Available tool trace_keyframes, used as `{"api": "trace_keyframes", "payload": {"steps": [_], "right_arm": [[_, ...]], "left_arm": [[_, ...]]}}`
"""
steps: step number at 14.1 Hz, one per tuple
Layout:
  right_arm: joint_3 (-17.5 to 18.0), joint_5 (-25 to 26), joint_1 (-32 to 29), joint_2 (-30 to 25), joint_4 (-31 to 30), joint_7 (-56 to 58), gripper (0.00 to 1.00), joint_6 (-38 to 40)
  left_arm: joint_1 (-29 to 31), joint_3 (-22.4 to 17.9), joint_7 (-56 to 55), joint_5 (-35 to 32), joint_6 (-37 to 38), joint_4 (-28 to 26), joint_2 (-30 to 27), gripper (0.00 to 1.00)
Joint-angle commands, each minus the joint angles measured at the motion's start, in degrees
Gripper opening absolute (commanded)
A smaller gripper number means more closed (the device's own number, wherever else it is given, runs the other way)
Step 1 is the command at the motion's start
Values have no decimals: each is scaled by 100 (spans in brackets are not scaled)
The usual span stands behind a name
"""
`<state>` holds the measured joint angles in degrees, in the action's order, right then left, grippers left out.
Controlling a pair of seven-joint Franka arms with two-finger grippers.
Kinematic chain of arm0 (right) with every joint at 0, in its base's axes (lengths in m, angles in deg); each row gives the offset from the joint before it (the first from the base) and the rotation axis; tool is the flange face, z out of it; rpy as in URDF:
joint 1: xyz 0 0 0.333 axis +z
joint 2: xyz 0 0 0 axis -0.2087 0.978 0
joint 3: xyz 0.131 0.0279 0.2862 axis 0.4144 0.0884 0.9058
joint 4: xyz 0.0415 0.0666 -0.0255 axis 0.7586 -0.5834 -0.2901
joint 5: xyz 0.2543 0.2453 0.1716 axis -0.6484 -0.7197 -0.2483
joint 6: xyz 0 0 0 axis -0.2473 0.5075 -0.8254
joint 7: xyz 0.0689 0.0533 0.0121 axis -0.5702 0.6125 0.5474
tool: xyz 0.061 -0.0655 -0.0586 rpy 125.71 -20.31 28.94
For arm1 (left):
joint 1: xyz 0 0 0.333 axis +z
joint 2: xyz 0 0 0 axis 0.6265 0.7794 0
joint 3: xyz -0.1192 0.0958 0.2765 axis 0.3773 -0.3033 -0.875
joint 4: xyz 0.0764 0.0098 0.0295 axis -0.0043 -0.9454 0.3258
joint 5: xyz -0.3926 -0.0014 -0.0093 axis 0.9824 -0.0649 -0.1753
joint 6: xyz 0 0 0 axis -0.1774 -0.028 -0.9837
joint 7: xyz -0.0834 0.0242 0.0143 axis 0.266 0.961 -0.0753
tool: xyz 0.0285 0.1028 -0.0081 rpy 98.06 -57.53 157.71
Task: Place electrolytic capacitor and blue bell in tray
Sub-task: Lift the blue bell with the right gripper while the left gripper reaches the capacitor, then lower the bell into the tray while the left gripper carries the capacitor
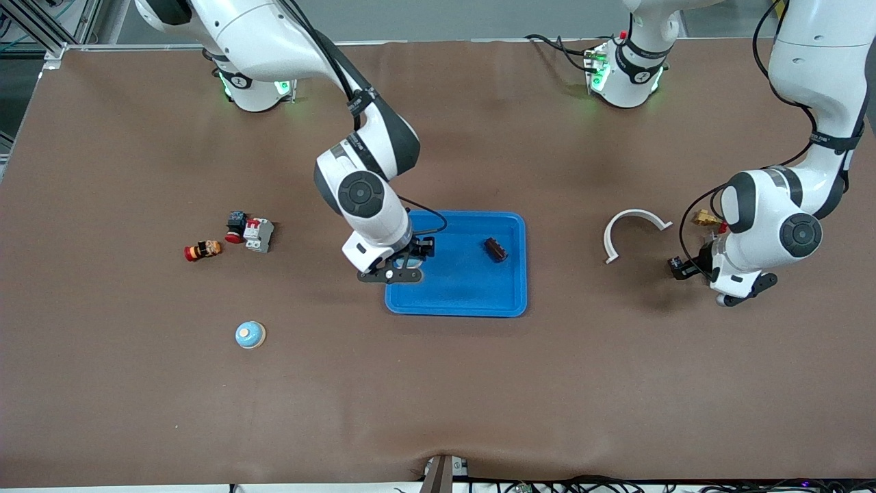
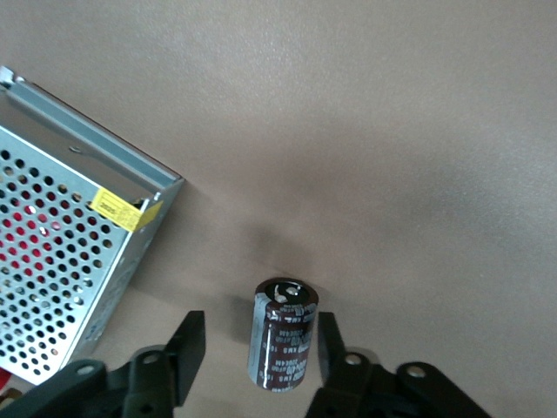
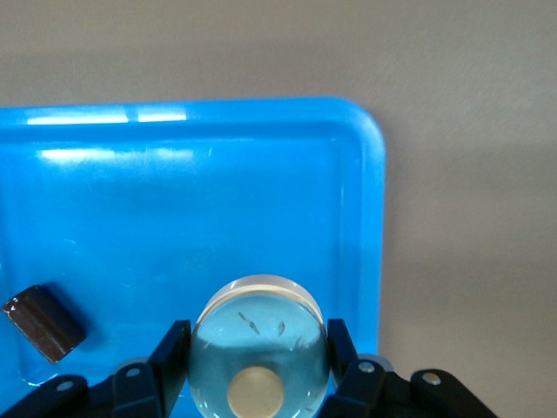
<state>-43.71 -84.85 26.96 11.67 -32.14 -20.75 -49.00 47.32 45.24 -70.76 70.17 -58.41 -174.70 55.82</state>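
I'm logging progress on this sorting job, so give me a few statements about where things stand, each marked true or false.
1. The right gripper holds a blue bell over the tray. True.
2. Nothing lies in the tray yet. False: a dark capacitor already lies in it.
3. The left gripper has lifted a capacitor clear of the table. False: this second capacitor lies on its side on the table between open fingers, with a gap on one side.
4. A second bell sits on the table toward the right arm's end, nearer the front camera than the tray. True.
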Motion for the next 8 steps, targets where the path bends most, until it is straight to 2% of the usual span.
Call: {"api": "trace_keyframes", "payload": {"steps": [1,3,5,6,7,8], "right_arm": [[-74,-33,221,-71,-294,-184,61,-319],[-74,-33,283,-71,-400,-193,61,-416],[-82,-33,353,-71,-558,-245,61,-618],[-82,-33,379,-71,-637,-307,61,-732],[-82,-33,397,-71,-664,-308,61,-751],[-82,-25,406,-62,-673,-308,61,-759]], "left_arm": [[-27,32,-39,110,-103,-66,12,44],[-35,32,-39,110,-103,-57,38,32],[-62,49,-39,110,-103,-40,91,31],[-53,93,-39,110,-103,-31,99,23],[-53,111,-39,110,-112,-13,100,7],[-62,120,-39,119,-103,-4,100,0]]}}
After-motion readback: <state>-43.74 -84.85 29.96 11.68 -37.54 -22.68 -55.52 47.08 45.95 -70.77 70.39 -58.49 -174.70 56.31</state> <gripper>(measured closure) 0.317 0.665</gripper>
